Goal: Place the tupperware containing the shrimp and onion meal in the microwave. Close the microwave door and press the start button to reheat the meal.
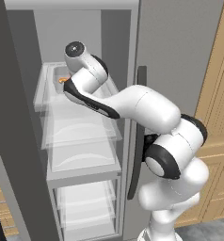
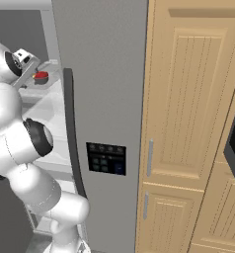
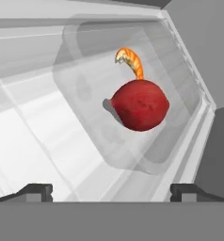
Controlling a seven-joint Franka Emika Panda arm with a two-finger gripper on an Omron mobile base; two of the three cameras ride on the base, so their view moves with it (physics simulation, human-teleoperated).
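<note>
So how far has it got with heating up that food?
Early days. The fridge stands open, and the gripper, fingers spread, hovers before the tupperware holding the onion and shrimp. Nothing is gripped. Grasping it, carrying it to the microwave, shutting the door and pressing start all remain.

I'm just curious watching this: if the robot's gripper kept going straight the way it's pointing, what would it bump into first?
Probably the tub on the fridge shelf: the open gripper points at its near rim, with the red onion and shrimp just beyond. Depth is hard to judge.
</note>
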